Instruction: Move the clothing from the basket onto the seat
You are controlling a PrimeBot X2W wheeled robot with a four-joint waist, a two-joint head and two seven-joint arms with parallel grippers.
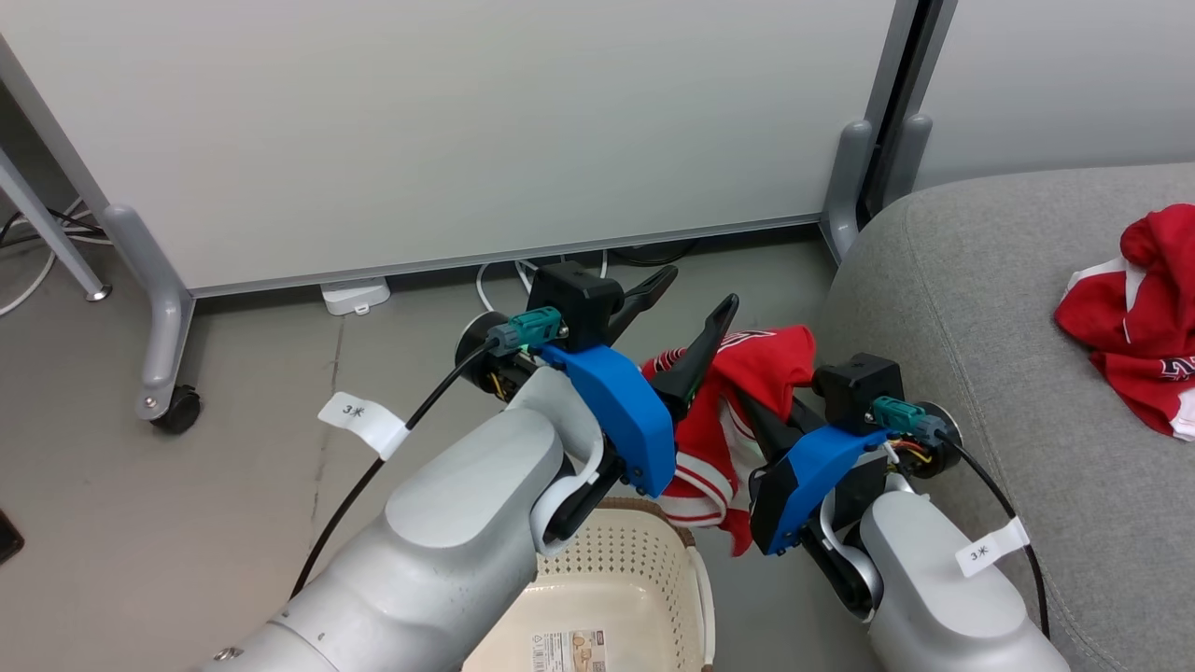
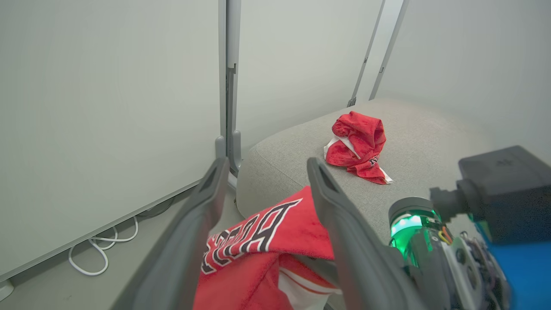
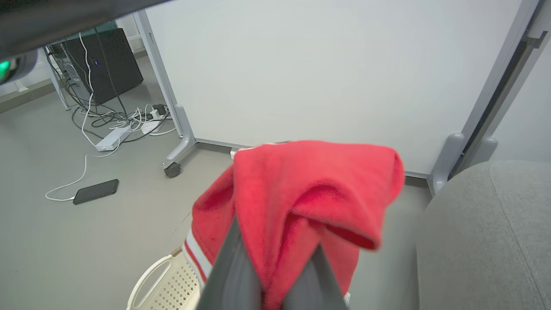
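- Right wrist view: the right gripper (image 3: 275, 254) has its two fingers pressed together on a fold of the red garment (image 3: 310, 189), which drapes over and past the fingertips.
- Beside it in the head view, the left gripper (image 1: 698, 291) stands with its fingers wide apart and clamps nothing. The same cloth lies between and just below them.
- Below both hands sits the basket (image 1: 616, 579), and the garment's striped hem hangs just above its rim.
- To the right gripper's outer side lies the grey seat (image 1: 980, 308). A second red garment (image 1: 1139, 317) is crumpled on it, well beyond the hands.
- Risk: the load hangs from a single pinch, so a quick swing could pull the soft fabric out and drop it on the floor short of the seat.
- Risk: cloth lying against the left fingers may snag there as the right arm carries it off.
- Risk: set down on the rounded edge, the garment could slide off.
- Writing: small white tags (image 1: 359, 415) on both cables read "3米".
- Writing: in the left wrist view, the held garment bears black, white-edged block letters that are folded and seen upside down. I cannot read the whole word.
- Writing: the sticker (image 1: 569, 651) on the basket's base is too small to read.
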